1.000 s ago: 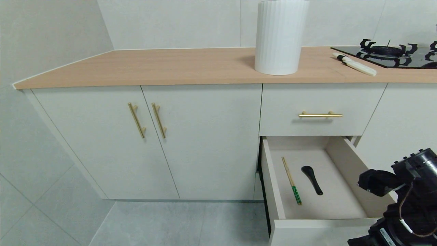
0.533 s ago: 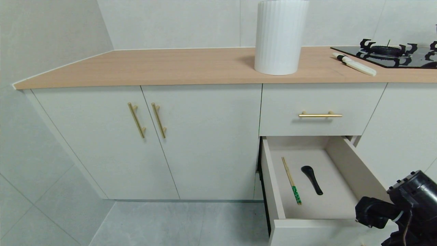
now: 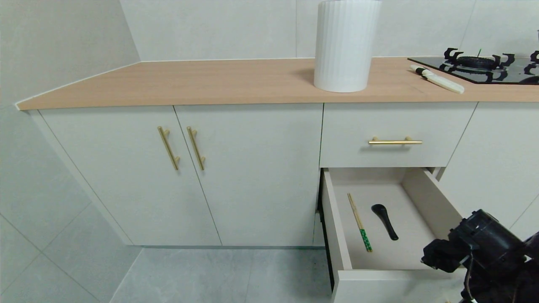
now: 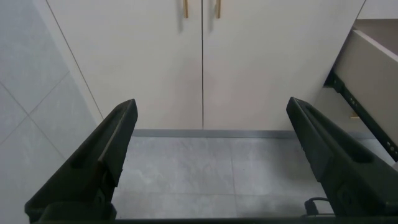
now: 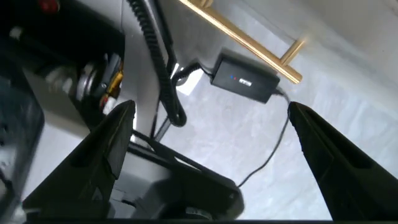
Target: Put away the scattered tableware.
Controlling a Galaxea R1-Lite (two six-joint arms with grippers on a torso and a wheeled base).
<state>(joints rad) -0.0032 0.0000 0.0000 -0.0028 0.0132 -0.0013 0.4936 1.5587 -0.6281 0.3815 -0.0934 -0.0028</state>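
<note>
Head view: the chopsticks (image 3: 359, 223) and the black spoon (image 3: 385, 221) lie flat on the floor of the open lower drawer (image 3: 335, 219). They lie side by side and apart, their long axes running front to back. This orientation suits a narrow tray, since long items laid lengthways clear the side walls when the drawer shuts. The drawer is pulled fully out, probably to leave access for further items.

One cream-coloured knife (image 3: 438, 79) lies on the wooden countertop (image 3: 189, 82), near the front edge and just beside the gas hob (image 3: 480, 65). It is judged to be the tableware not yet stored. A white ribbed canister (image 3: 343, 46) stands upright on the countertop, well apart from the knife.

The upper drawer (image 3: 396, 126) is shut, as are the double cabinet doors (image 3: 181, 176).

The right arm (image 3: 484, 248) sits low at the front right corner of the open drawer. The right gripper (image 5: 205, 137) has its fingers spread wide and holds nothing; a brass bar handle (image 5: 249, 43) and a black power adapter (image 5: 244, 77) lie beyond it.

The left gripper (image 4: 211, 155) is likewise spread wide and empty, pointing toward the tiled floor (image 4: 199, 180) below the cabinet doors.
</note>
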